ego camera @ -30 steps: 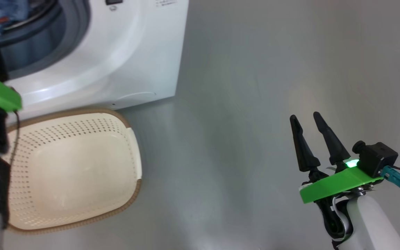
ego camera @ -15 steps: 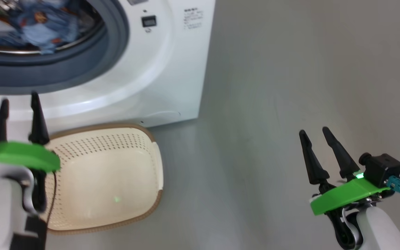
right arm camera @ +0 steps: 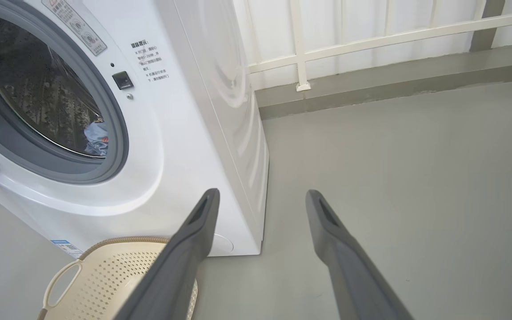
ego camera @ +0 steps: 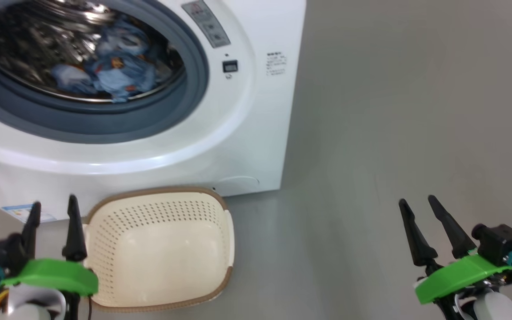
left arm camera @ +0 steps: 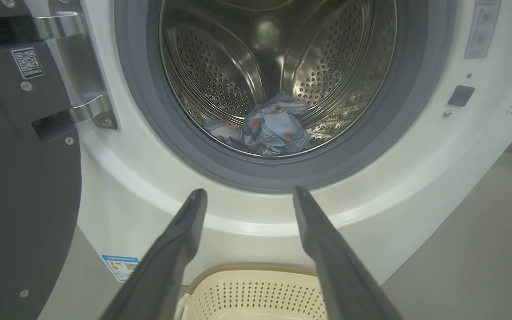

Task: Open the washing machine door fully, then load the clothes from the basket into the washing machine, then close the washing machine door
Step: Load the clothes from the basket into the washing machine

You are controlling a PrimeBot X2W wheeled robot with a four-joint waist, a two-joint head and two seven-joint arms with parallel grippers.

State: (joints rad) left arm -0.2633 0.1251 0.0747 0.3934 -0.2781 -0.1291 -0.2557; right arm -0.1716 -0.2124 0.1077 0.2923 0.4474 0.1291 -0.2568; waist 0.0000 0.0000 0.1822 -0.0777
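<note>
Fingers of left gripper (ego camera: pixel 54 202) and right gripper (ego camera: pixel 417 201) stand spread, empty, before the washing machine (ego camera: pixel 256 133), the clothes (left arm camera: pixel 274 129) in its drum (left arm camera: pixel 220 71); left wrist view adds the washing machine door (left arm camera: pixel 20 178), upright, swung open to its left.

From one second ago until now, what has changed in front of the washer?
The head camera moved, so the whole picture shifted down and right. The left hand really moved: it drew back from the washer, open and empty. Unchanged: the right hand open and empty, the basket empty, the clothes inside the washer.
</note>
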